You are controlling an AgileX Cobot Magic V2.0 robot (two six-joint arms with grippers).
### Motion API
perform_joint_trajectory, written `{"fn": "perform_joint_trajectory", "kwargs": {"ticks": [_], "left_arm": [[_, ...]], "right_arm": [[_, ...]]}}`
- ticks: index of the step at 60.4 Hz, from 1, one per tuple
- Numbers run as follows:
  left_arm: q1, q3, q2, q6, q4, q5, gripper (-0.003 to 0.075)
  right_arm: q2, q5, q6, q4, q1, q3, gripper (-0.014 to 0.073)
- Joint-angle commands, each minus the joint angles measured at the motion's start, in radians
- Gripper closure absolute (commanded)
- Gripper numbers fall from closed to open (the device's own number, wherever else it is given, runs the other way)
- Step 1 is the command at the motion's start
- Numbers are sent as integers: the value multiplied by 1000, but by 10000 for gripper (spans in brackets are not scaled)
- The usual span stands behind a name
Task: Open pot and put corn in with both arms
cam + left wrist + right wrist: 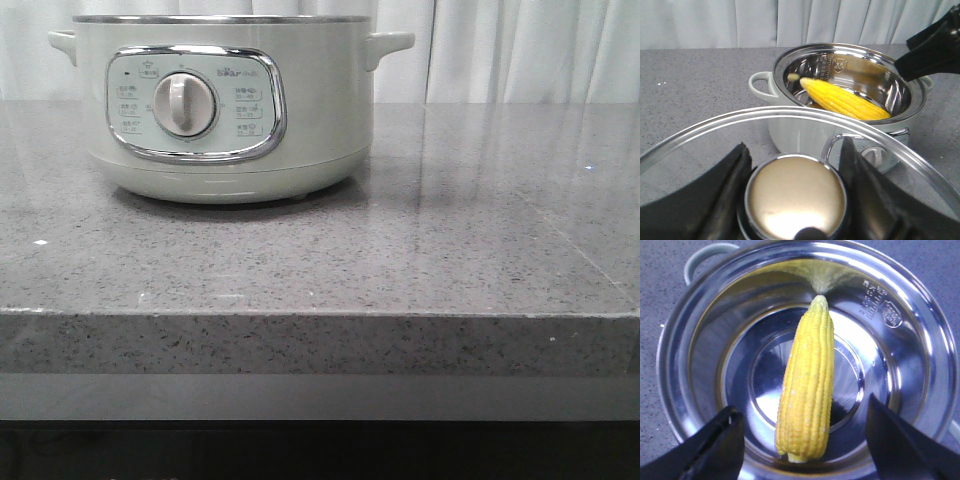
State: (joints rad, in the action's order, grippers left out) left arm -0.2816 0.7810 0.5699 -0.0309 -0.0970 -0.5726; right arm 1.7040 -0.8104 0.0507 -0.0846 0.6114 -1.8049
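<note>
Pale-green and chrome-rimmed, the pot [222, 105] sits toward the left of the grey speckled desk [400, 260] in the front view, and you see neither arm nor any cover on it there; its inside is hidden from this angle. From the left wrist view, your left hand [792, 195] is pinching the brass-coloured knob [796, 197] of the glass lid [715, 135], held clear of the pot and to one side, while the corn [842, 100] already lies inside the steel bowl; a dark part of the other arm pokes in at the edge. From the right wrist view, your right hand [810, 442] hangs directly over the open pot with its fingers [715, 440] spread wide and nothing between them, the corn lying loose across the bowl's bottom, tip toward the wall. Judging by this, the drop is done; your next move would be lifting the right arm straight up and clear.
</note>
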Motion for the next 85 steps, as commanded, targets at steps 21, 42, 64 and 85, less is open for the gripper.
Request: {"fn": "perform_joint_trajectory", "kwargs": {"ticks": [21, 42, 64, 85], "left_arm": [[0, 40, -4, 8, -12, 148, 499], [0, 40, -4, 8, -12, 148, 499], [0, 40, -4, 8, -12, 154, 499], [-1, 59, 21, 8, -82, 288, 499]], "right_arm": [[-545, 346, -3, -17, -1, 581, 63], [-845, 378, -2, -17, -1, 884, 63], [-1049, 369, -2, -17, -1, 1036, 63], [-1052, 339, -2, -17, -1, 1036, 63]]}}
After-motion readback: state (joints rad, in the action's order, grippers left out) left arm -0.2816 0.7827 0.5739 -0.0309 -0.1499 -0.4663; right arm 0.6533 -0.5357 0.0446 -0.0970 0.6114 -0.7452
